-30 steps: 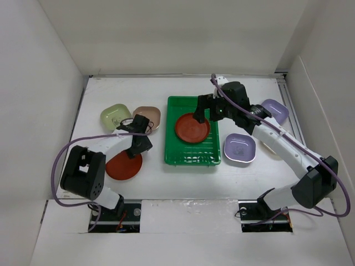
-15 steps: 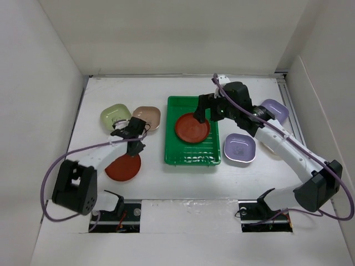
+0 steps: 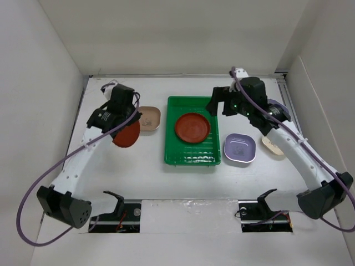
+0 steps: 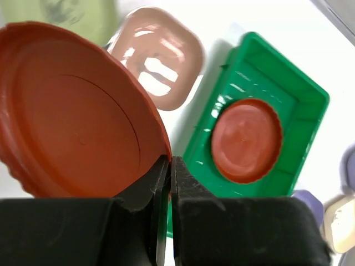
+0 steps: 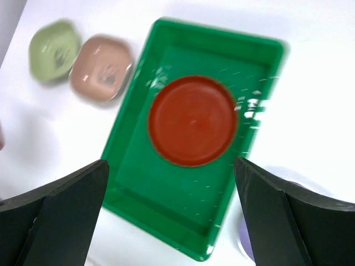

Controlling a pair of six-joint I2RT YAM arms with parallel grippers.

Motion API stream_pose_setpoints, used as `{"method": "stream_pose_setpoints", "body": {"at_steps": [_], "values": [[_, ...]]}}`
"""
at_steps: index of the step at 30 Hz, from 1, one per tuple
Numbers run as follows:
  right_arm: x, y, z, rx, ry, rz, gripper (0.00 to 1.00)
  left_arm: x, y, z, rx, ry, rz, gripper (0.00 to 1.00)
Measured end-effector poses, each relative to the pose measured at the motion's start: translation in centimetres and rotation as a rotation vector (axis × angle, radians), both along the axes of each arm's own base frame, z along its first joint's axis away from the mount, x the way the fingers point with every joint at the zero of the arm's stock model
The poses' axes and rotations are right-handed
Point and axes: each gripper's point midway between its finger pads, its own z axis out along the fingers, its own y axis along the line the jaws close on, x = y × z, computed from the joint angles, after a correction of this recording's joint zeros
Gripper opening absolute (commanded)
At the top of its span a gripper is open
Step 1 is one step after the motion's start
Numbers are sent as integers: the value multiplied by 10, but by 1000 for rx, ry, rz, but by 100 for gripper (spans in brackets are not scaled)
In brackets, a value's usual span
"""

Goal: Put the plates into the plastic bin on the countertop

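My left claw point(image 4: 171, 163) has hoisted the red plate point(image 4: 77, 116) off the counter point(image 3: 150, 177), clamped on its rim, up beside the pink dish point(image 4: 161, 66). My right claw point(image 3: 218, 104) has pulled back, fingers wide apart, over the green bin point(image 5: 130, 183), where the other red plate point(image 5: 192, 120) lies flat.

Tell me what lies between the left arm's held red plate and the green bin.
The pink-tan dish, on the countertop between the red plate and the bin's left rim; lower in frame that gap is bare. The top view shows it.
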Motion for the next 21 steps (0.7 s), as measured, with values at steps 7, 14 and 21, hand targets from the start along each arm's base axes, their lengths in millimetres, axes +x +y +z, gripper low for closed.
{"method": "stream_pose_setpoints", "body": {"at_steps": [7, 14, 21], "values": [[0, -80, 69, 30, -135, -235, 100, 57, -151, 39, 79, -42, -288, 0], [-27, -145, 115, 61, -240, -432, 100, 77, -258, -33, 172, 44, -421, 0], [-48, -160, 137, 85, -290, -483, 100, 81, -258, -86, 224, 151, -432, 0]]}}
